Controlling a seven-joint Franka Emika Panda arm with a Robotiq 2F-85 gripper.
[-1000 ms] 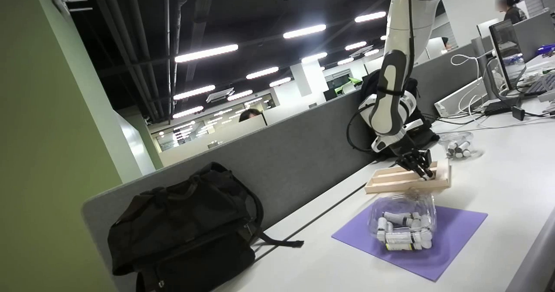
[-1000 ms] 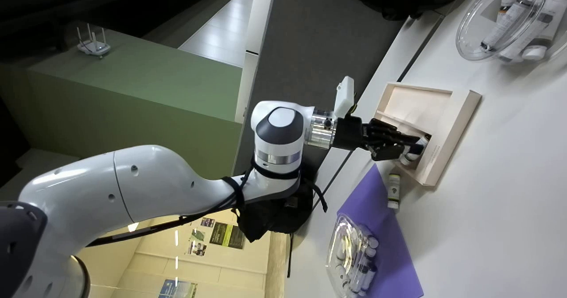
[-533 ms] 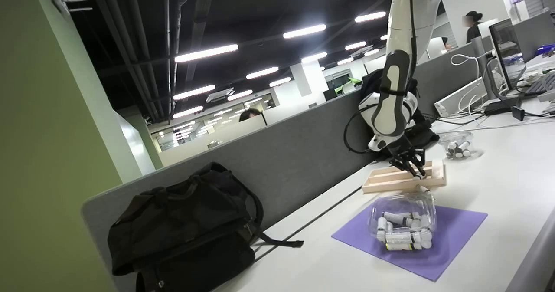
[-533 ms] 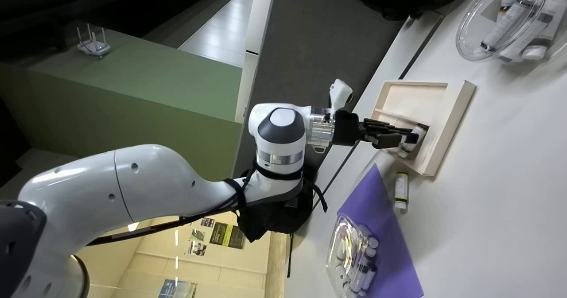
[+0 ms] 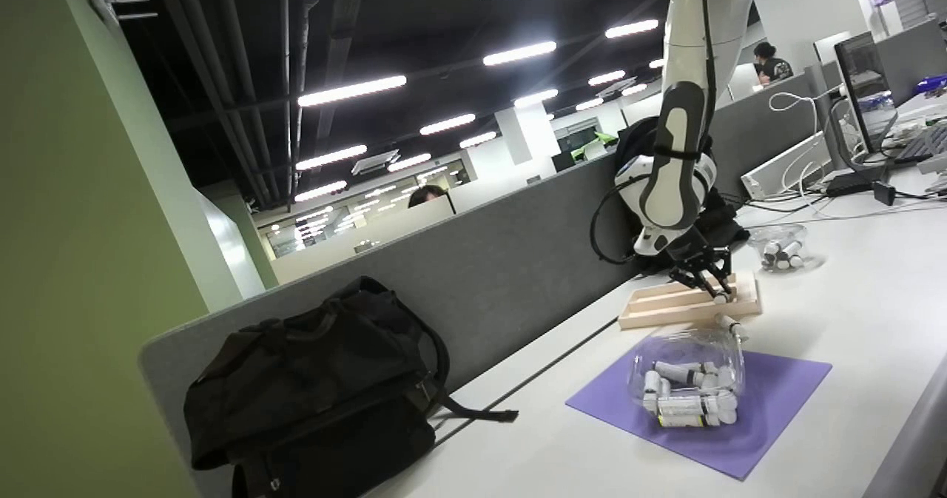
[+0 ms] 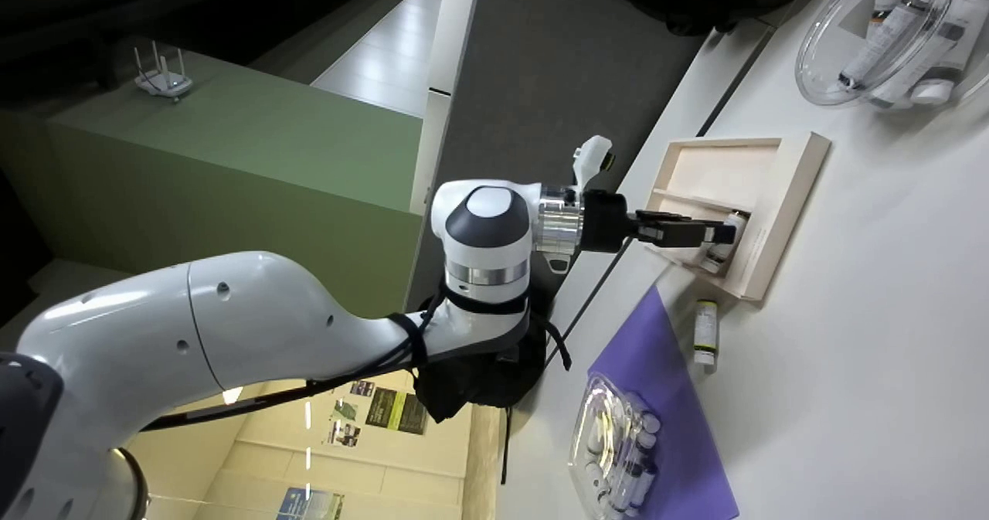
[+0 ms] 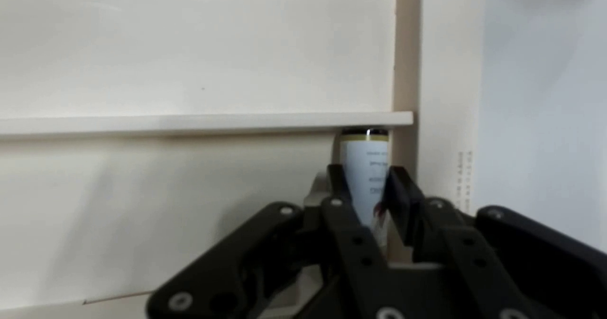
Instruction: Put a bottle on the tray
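Note:
The tray is pale wood with a long divider; it shows in both exterior views (image 5: 669, 313) (image 6: 726, 168) and in the wrist view (image 7: 448, 63). A small white-labelled bottle (image 7: 367, 181) lies inside it, at one end, its dark end close to the divider. The bottle also shows in the exterior views (image 5: 720, 299) (image 6: 716, 257). My gripper (image 7: 364, 179) is shut on this bottle, low inside the tray, also seen in the exterior views (image 5: 720, 289) (image 6: 726, 232). The fingers hide the bottle's near end. A second bottle (image 6: 705, 333) (image 5: 731, 326) lies on the table beside the tray.
A clear container (image 5: 684, 342) with several bottles stands on a purple mat (image 5: 777, 387). Another clear bowl (image 6: 806, 64) of bottles stands past the tray's other side. A grey partition (image 5: 518, 276) and a black backpack (image 5: 318, 387) line the table's back edge.
The gripper has shifted slightly with the bottle between its fingers, and the tray has slid a little. The loose bottle beside the tray has moved and turned slightly.

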